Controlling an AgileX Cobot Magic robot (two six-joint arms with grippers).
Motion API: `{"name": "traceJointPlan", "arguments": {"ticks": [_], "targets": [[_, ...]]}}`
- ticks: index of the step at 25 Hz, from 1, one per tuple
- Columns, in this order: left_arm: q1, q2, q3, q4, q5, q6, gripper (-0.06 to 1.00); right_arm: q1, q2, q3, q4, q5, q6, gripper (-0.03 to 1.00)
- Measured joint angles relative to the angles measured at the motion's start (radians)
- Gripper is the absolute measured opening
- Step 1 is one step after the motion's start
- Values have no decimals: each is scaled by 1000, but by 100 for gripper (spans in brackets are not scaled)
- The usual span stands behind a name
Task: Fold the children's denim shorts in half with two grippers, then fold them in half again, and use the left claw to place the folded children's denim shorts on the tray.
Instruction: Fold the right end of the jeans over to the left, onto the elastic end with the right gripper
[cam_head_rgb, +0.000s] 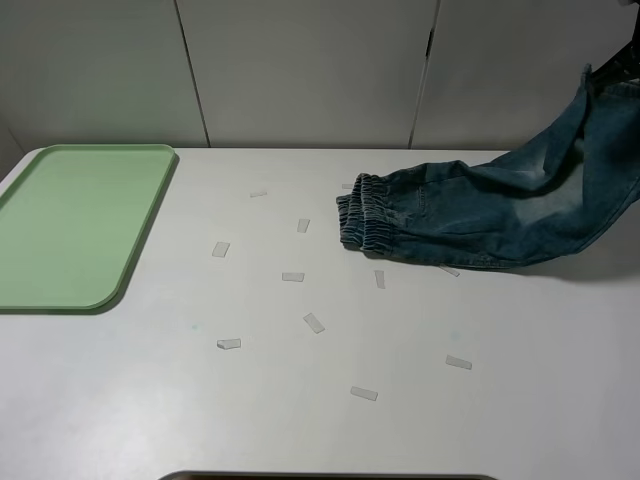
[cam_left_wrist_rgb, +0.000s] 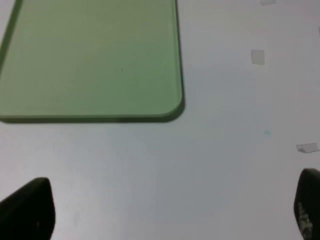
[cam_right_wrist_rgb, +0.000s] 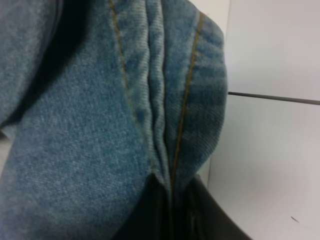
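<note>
From above, the children's denim shorts are seen half-lifted, well apart from the tray. Left wrist: the left tool is released, empty. Right wrist: the limp denim's thick seam, judged the firmest hold, is clenched by the right tool.

A: Denim shorts over at the table's right side, faded blue, gathered elastic end resting on the surface near the middle, toward the back edge.

B: And the other end's up in the air! Right gripper pinched tight on a seam (orange stitching, right up close), holding it above the back right corner.

A: Left gripper hangs spread wide over the table, near a rounded corner of the tray, which is pale green and flat along the left edge.
</note>
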Motion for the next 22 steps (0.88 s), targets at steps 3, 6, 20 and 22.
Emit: {"name": "traceJointPlan", "arguments": {"ticks": [3,6,20,22], "targets": [[0,0,0,0,0,0,95,0,-4,0,0,7,10,2],[0,0,0,0,0,0,95,3,-6,0,1,15,27,2],[0,0,0,0,0,0,95,187,-5,5,39,45,151,2],[0,0,0,0,0,0,95,234,4,9,41,44,186,2]]}}
